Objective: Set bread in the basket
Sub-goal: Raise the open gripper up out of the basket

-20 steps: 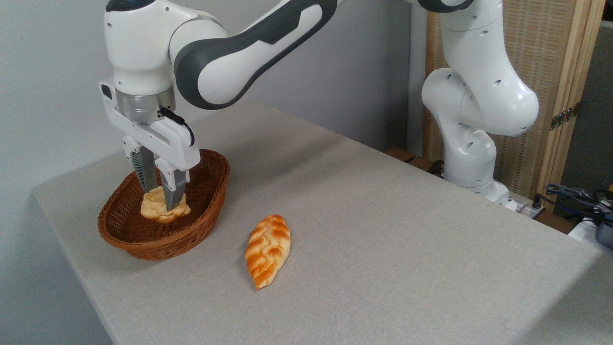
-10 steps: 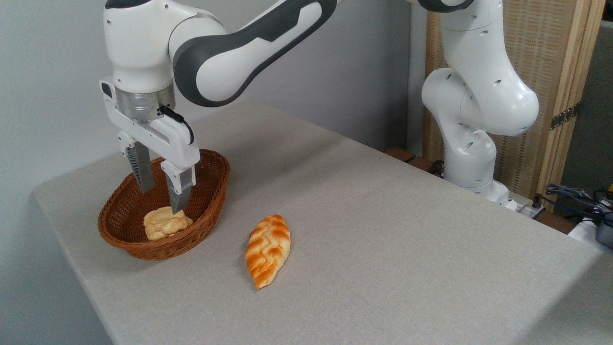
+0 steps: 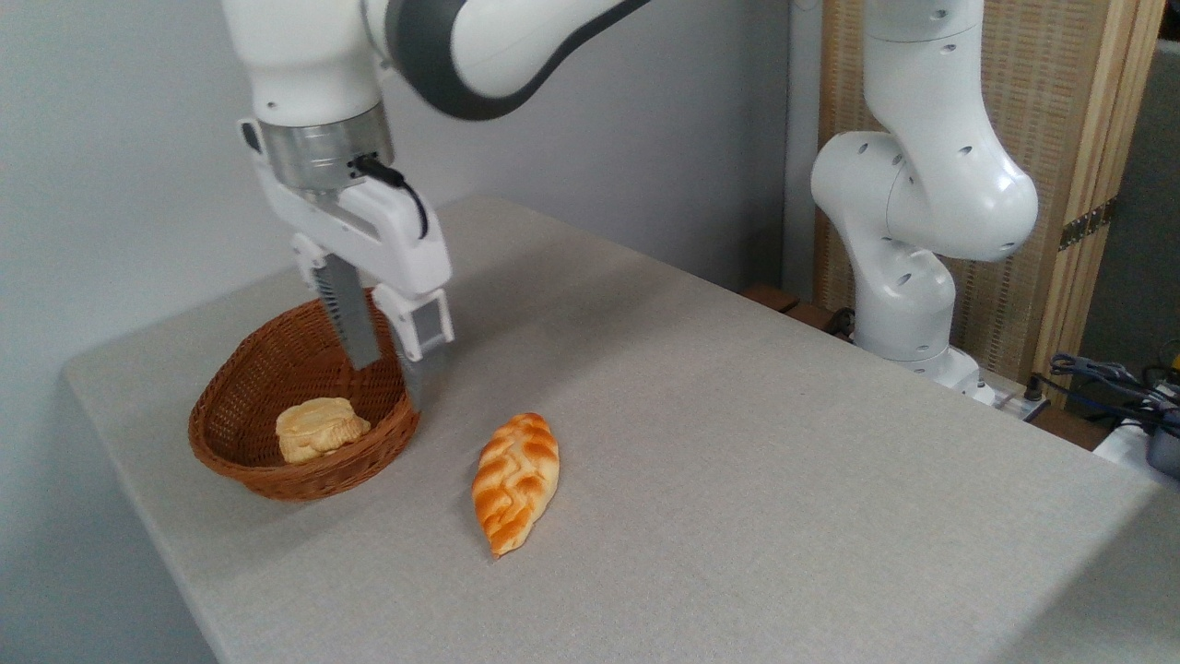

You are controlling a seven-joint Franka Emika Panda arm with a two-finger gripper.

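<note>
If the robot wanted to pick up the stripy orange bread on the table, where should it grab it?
Probably across the wide middle of the braided loaf, coming straight down from above. It lies flat on the table with bare space all around, and it tapers to a point at its near end, so fingers there might slip. The open gripper would turn so its fingers close on the loaf's long sides.
</note>
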